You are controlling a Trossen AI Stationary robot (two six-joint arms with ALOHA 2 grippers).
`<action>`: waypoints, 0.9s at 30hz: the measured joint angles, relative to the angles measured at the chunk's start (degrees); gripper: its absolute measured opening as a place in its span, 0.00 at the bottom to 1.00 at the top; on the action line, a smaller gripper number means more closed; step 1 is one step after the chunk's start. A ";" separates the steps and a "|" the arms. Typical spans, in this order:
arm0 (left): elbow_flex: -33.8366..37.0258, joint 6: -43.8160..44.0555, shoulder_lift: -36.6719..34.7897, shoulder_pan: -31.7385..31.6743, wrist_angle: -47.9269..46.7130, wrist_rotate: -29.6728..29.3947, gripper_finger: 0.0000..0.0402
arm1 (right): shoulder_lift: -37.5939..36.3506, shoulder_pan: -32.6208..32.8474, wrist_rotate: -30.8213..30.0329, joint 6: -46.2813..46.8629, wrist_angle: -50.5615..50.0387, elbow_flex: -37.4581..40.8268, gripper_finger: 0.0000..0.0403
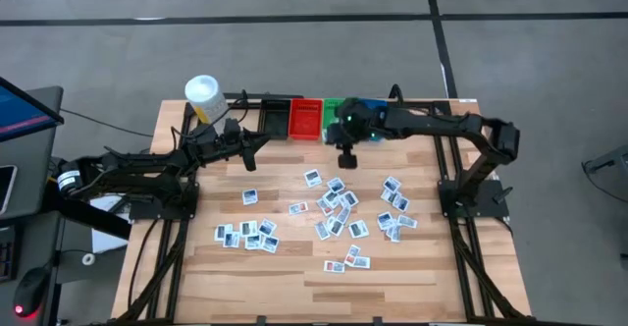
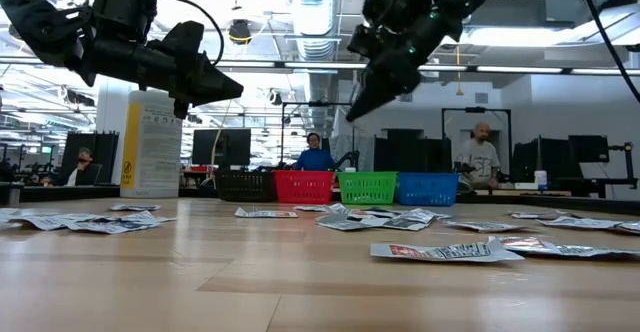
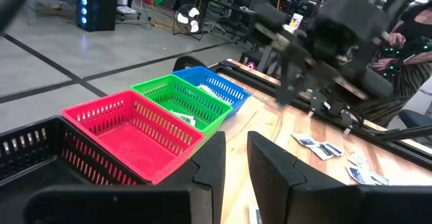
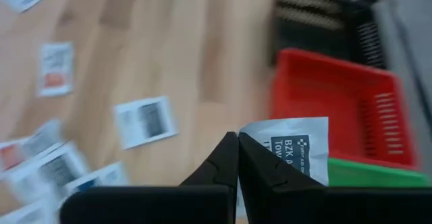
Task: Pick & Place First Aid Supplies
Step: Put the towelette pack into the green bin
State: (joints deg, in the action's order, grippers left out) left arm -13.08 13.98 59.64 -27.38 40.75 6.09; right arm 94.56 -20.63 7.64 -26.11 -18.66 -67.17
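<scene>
Many first aid supplies, small flat white packets (image 1: 334, 203), lie scattered on the wooden table (image 1: 294, 267), with a second cluster (image 1: 245, 236) to the left. My right gripper (image 1: 346, 159) hangs above the table just in front of the red bin (image 1: 305, 118) and green bin (image 1: 334, 110), shut on one white packet (image 4: 290, 150) with dark print. My left gripper (image 1: 257, 147) waits near the far left, pointing level toward the bins. Its fingers (image 3: 270, 163) stand a little apart with nothing between them. My right gripper (image 4: 237, 137) pinches one white packet by an edge (image 4: 260, 143) between its two fingertips. The rest of the packet sticks out past the fingers. The fingers slant downward, and the packet is lifted clear of the table, near the red and green bins.
A row of bins stands along the far edge: black (image 1: 265, 118), red, green, blue (image 1: 368, 105). A white-capped yellow bottle (image 1: 204, 95) stands at the far left corner. People show in the room beyond the table (image 2: 315, 152).
</scene>
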 joint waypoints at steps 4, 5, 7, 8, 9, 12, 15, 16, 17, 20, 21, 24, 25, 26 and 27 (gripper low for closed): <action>0.00 0.00 0.00 -0.02 0.00 0.00 0.16 | 0.19 -3.48 -0.04 0.00 4.03 -0.02 0.00; 0.00 0.00 0.00 -0.01 0.00 0.00 0.16 | 0.58 -4.26 -0.02 0.00 5.14 -0.07 0.00; 0.00 0.00 0.00 -0.02 0.00 0.00 0.16 | 1.56 -5.93 -0.02 0.00 5.87 -0.07 0.00; 0.00 0.00 0.00 -0.01 0.00 0.00 0.16 | 2.28 -6.69 -0.04 0.00 6.11 -0.05 0.00; 0.00 -0.02 0.00 -0.02 0.00 0.00 0.16 | 3.21 -7.33 -0.04 0.02 6.91 -0.08 0.00; 0.00 -0.04 0.00 -0.02 0.00 0.00 0.16 | 5.86 -9.14 -0.22 0.32 7.07 -0.05 0.00; 0.00 -0.05 0.00 -0.01 0.00 0.00 0.16 | 8.22 -10.20 -0.53 0.55 7.26 -0.05 0.00; 0.00 -0.07 0.00 -0.02 0.00 0.00 0.16 | 8.66 -10.46 -1.05 0.70 7.05 -0.02 0.00; 0.00 -0.07 0.00 -0.02 0.00 0.00 0.16 | 9.01 -10.63 -2.30 0.96 7.34 -0.01 0.00; 0.00 -0.08 0.00 -0.02 -0.02 0.00 0.16 | 9.38 -10.68 -4.82 1.29 7.23 -0.05 0.00; 0.00 -0.09 0.00 -0.01 -0.03 0.00 0.16 | 9.40 -10.68 -4.93 1.27 7.32 -0.05 0.00; 0.00 -0.11 0.00 -0.02 -0.14 0.00 0.16 | 9.40 -10.68 -4.87 1.28 7.76 -0.05 0.00; 0.00 -0.13 0.00 0.00 -0.23 0.00 0.16 | 9.40 -10.66 -4.87 1.35 7.88 -0.05 0.00; 0.00 -0.13 0.00 -0.01 -0.24 0.00 0.16 | 9.40 -10.68 -4.85 1.80 8.20 -0.05 0.00; 0.00 -0.13 0.00 -0.02 -0.24 0.00 0.16 | 9.40 -10.66 -4.84 2.05 8.42 -0.05 0.00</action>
State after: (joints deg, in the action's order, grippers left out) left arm -13.08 13.85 59.64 -27.40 40.51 6.09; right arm 103.96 -31.29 2.80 -24.05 -10.24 -67.22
